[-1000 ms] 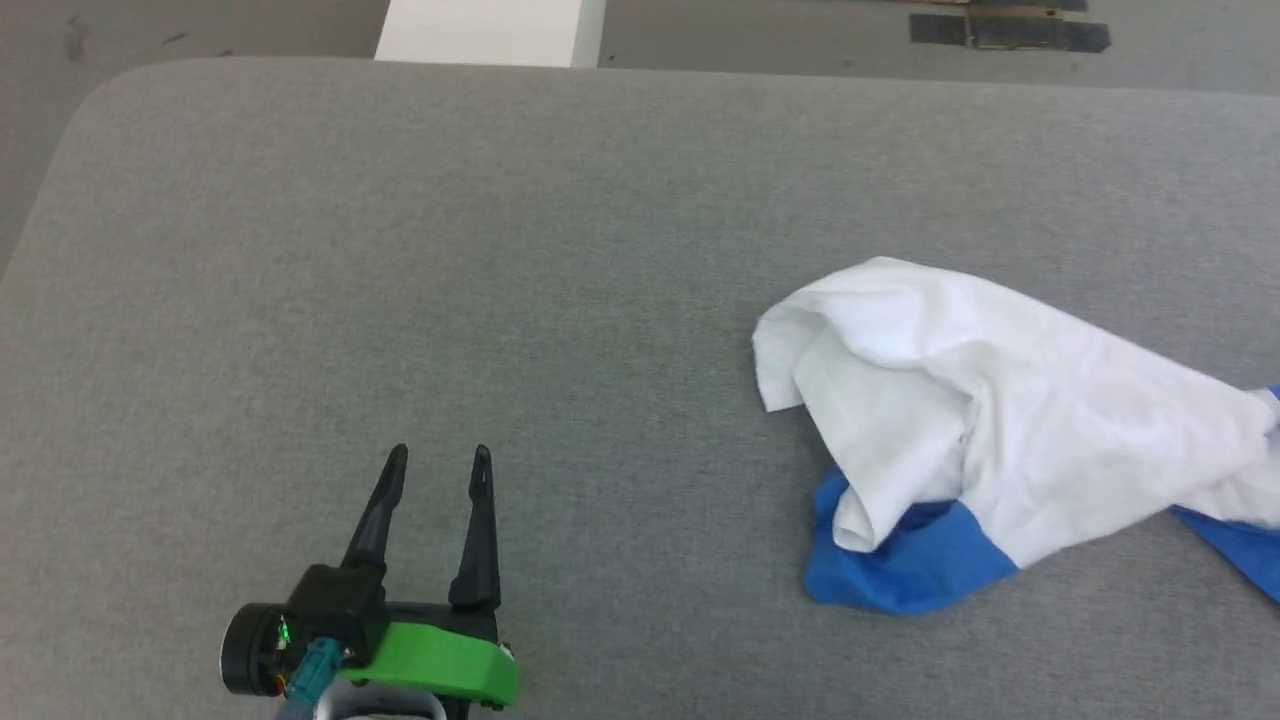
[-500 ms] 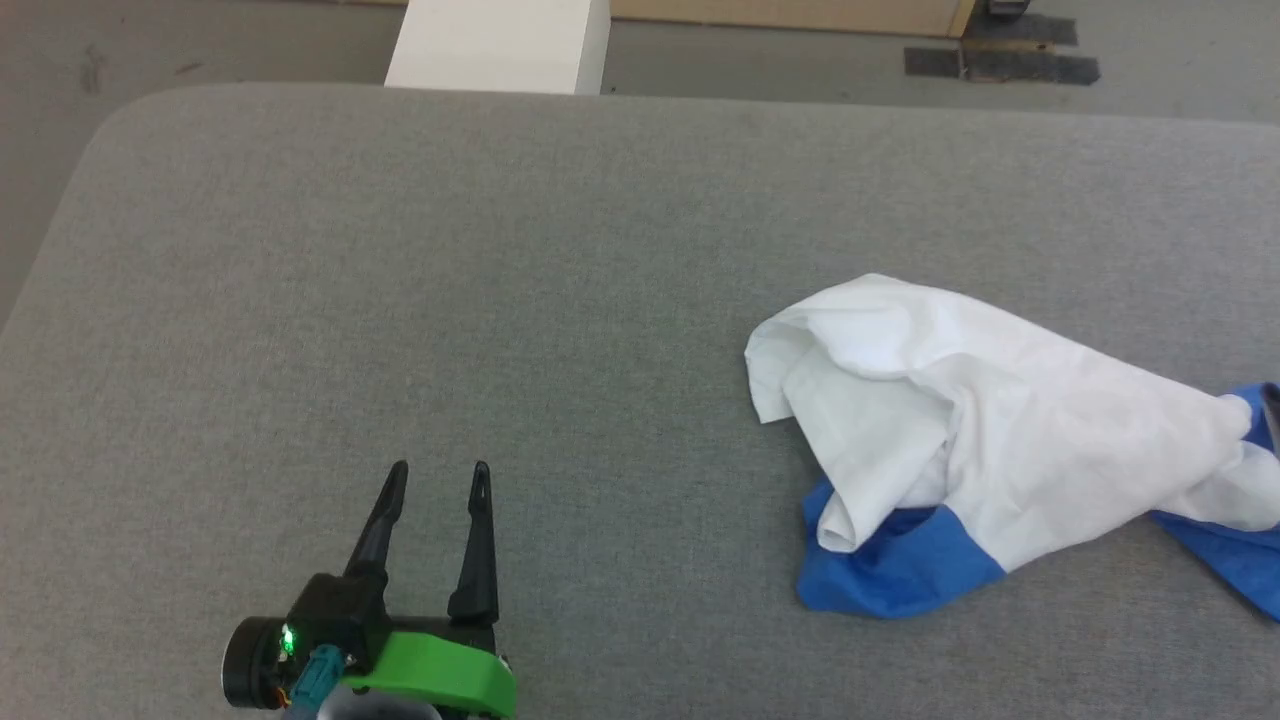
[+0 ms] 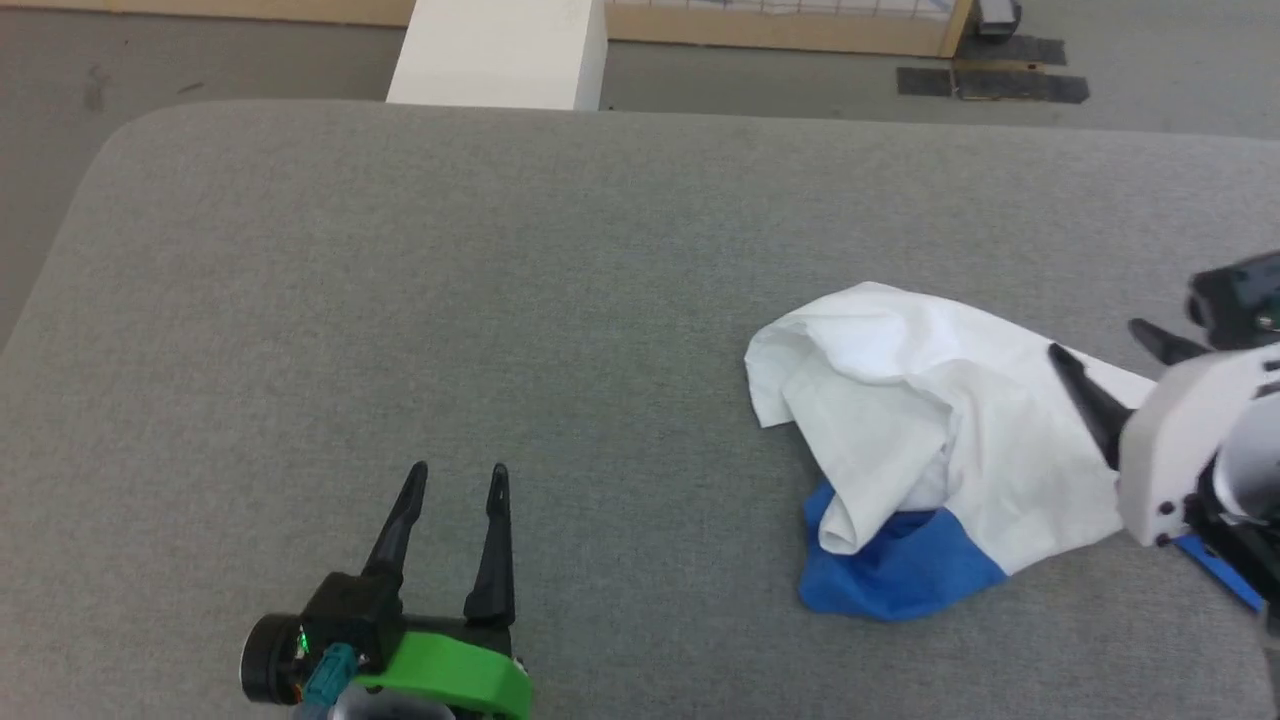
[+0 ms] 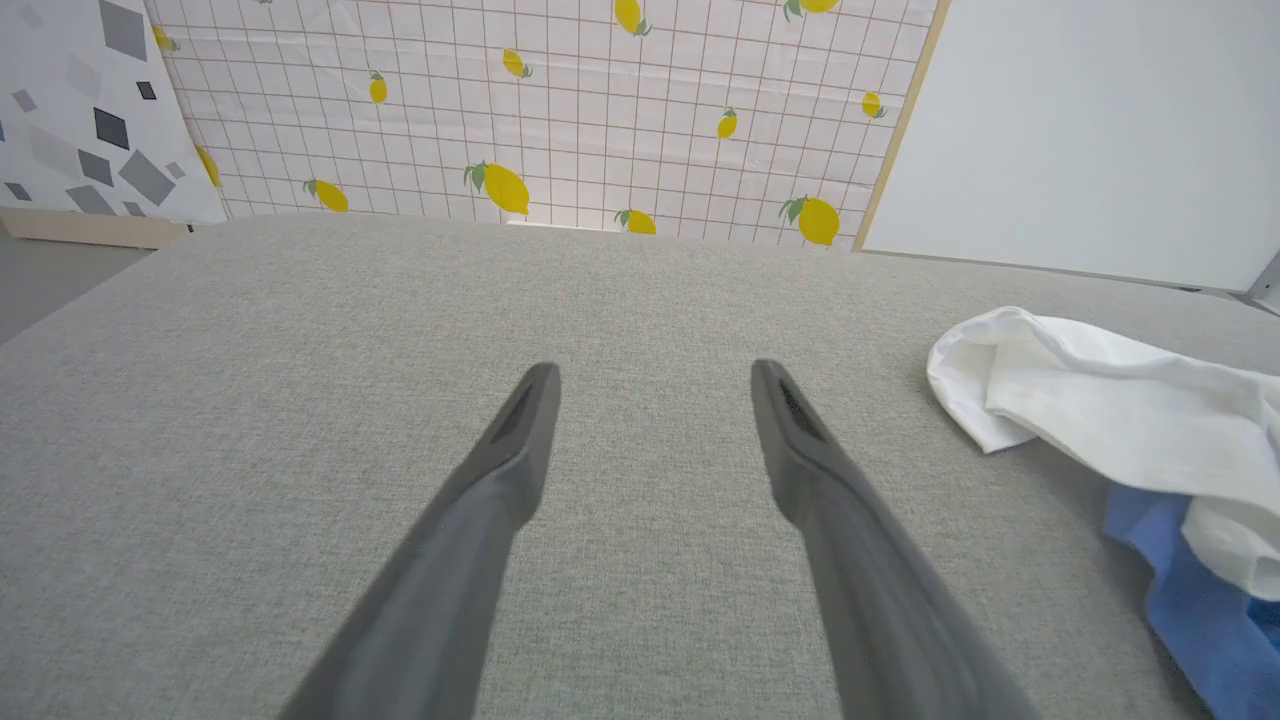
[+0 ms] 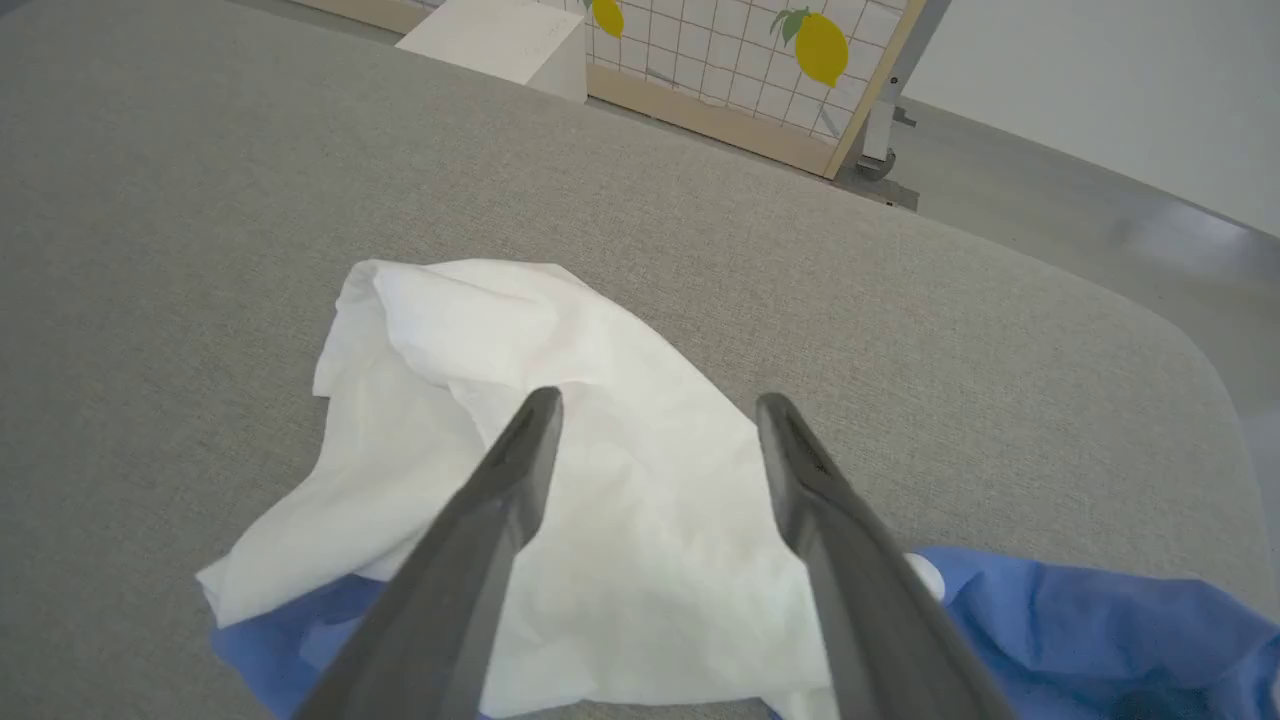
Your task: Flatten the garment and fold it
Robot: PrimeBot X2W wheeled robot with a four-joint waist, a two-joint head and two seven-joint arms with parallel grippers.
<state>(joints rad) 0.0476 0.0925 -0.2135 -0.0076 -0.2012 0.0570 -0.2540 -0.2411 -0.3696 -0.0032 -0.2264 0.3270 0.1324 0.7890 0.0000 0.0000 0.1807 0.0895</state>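
You've got the garment (image 3: 930,400) crumpled in a heap on the grey counter (image 3: 500,250), toward its right side, approx. midway btw the near and far edges. The white body cloth lies bunched on top w/ a rolled fold at its left end. Blue cloth pokes out underneath at the near side, and more blue trails off to the right.

Your right gripper (image 3: 1095,338) hangs over the heap's right part, fingers spread apart, nothing pinched btw them. In the right wrist view the two fingers straddle white cloth; can't tell if the tips touch it.

Your left gripper (image 3: 458,470) sits near the counter's near edge, left of centre, well apart from the garment. Its fingers are spread too, empty, over bare cover.

Beyond the far edge: a white box (image 3: 500,55) and a lemon-print grid panel (image 4: 560,100).
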